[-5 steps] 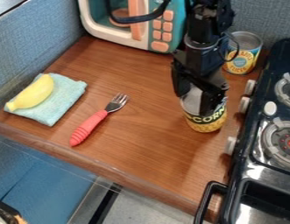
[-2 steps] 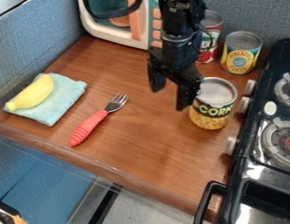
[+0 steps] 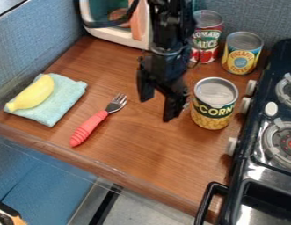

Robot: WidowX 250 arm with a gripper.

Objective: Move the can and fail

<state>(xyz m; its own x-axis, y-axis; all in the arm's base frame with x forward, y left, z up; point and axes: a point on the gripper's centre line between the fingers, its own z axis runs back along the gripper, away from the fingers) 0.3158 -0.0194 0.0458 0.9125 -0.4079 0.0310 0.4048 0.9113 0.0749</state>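
Camera view: a black gripper hangs above a wooden counter, its jaws parted and nothing between them, just left of the can it appears meant to shift; the can, yellow kernels pictured on its label, stands upright near the stove, apart from the fingers. To this onlooker, the step in hand looks like a grasp missed or not made; the can is free, which would suit a task that asks for failure. A real move would call for bringing the jaws across to straddle the can, then closing; a failed one needs only that they stay off it.

Behind it stand a red-labelled can and a yellow-and-blue can, both upright; all three show flat metallic tops that look sealed, so their contents cannot be seen; any real weight inside is a guess.
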